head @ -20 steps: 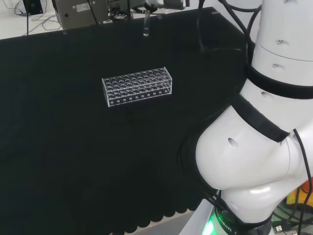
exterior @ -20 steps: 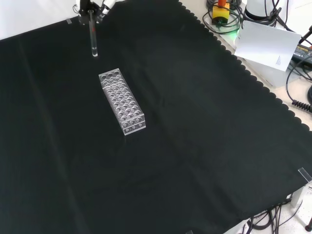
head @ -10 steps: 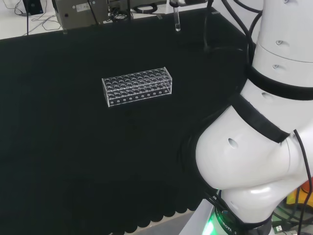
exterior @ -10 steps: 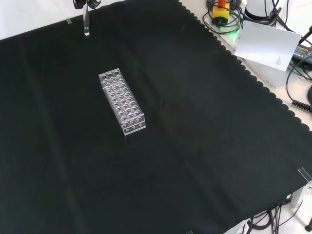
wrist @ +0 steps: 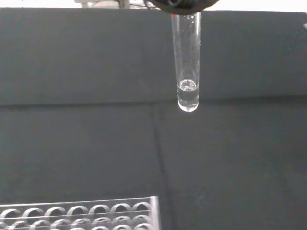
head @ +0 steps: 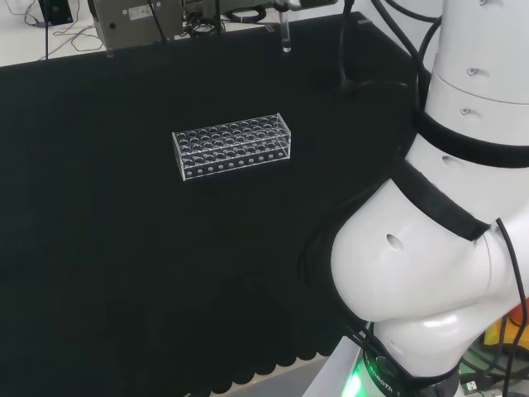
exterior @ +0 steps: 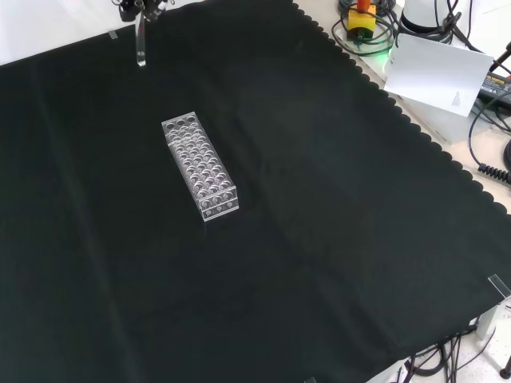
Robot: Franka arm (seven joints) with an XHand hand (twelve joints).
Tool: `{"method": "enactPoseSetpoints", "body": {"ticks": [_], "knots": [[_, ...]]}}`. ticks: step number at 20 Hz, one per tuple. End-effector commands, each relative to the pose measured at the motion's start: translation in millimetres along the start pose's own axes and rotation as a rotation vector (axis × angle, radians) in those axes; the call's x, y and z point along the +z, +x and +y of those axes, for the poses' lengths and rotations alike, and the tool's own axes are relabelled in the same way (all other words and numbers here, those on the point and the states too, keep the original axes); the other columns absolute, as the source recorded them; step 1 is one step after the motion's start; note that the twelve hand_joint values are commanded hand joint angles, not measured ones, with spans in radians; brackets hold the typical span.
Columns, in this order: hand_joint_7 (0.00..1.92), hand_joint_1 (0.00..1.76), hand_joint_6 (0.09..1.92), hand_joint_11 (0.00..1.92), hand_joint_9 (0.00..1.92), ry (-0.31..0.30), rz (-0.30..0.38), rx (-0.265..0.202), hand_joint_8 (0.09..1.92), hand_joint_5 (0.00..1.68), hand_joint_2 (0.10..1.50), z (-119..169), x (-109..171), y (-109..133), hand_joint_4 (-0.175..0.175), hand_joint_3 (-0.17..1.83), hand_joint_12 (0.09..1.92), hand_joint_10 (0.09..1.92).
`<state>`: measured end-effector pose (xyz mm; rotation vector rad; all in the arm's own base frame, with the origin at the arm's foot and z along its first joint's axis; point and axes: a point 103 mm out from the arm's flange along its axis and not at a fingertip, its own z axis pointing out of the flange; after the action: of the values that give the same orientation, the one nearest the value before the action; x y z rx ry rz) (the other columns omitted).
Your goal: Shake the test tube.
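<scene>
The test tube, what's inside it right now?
In the wrist view the test tube holds a little clear liquid at its rounded bottom, the rest looks empty. Its top is covered by the dark part of the hand, so whether it is capped or open cannot be seen.

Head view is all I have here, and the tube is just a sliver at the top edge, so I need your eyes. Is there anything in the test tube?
Observer: Yes. The wrist view shows the test tube with a little clear liquid at its rounded bottom.
Operator: Is it upright?
Observer: Close to it. In the front view it hangs about vertical, rounded end down, from the hand at the top edge.
Operator: Is it over the rack?
Observer: No. The front view shows it apart from the rack, past the rack's far end, above the bare black cloth.
</scene>
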<state>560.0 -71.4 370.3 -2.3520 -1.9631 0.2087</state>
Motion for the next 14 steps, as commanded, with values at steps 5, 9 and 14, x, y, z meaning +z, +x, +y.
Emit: {"method": "enactPoseSetpoints", "body": {"ticks": [5,9,14], "knots": [[1.25,1.42,0.17,1.34,1.29,0.08,0.332,-0.039,0.87,1.29,1.05,4.3,8.0,63.4,-0.175,-0.13,0.81,0.55],[1.25,1.42,0.16,1.34,1.29,0.09,0.443,-0.053,0.88,1.29,1.05,6.2,3.6,80.8,-0.175,-0.13,0.81,0.56],[1.25,1.42,0.16,1.34,1.28,0.094,0.532,-0.062,0.88,1.29,1.05,8.2,-3.7,94.2,-0.175,-0.13,0.81,0.56]]}}
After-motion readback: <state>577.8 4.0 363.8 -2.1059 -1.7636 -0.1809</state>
